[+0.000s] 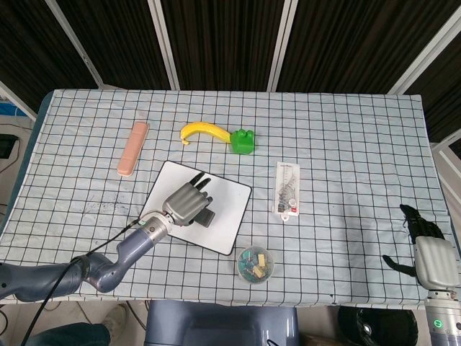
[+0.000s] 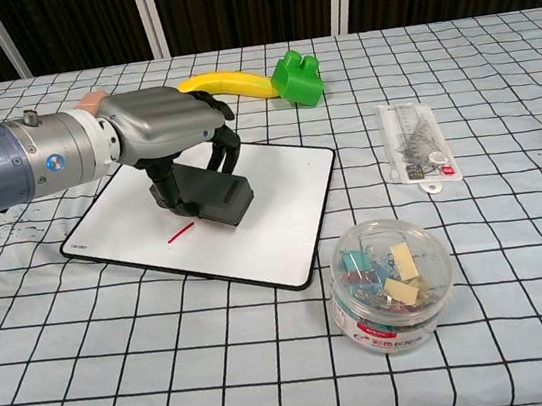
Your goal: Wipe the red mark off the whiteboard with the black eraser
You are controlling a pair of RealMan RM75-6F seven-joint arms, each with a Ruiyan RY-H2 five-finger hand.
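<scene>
My left hand (image 2: pixel 161 125) (image 1: pixel 189 201) grips the black eraser (image 2: pixel 212 196) (image 1: pixel 207 217) and presses it down on the whiteboard (image 2: pixel 277 177) (image 1: pixel 229 198), just right of the red mark (image 2: pixel 180 233). In the chest view the mark's right end lies under the eraser's lower left corner. In the head view the hand hides the mark. My right hand (image 1: pixel 428 251) hovers over the table's lower right corner, fingers apart, holding nothing.
A banana (image 2: pixel 224 85) and a green block (image 2: pixel 297 77) lie behind the board. A pink bar (image 1: pixel 132 148) lies at the left, a packaged ruler (image 2: pixel 417 142) at the right, and a clear tub of clips (image 2: pixel 391 282) near the board's front right corner.
</scene>
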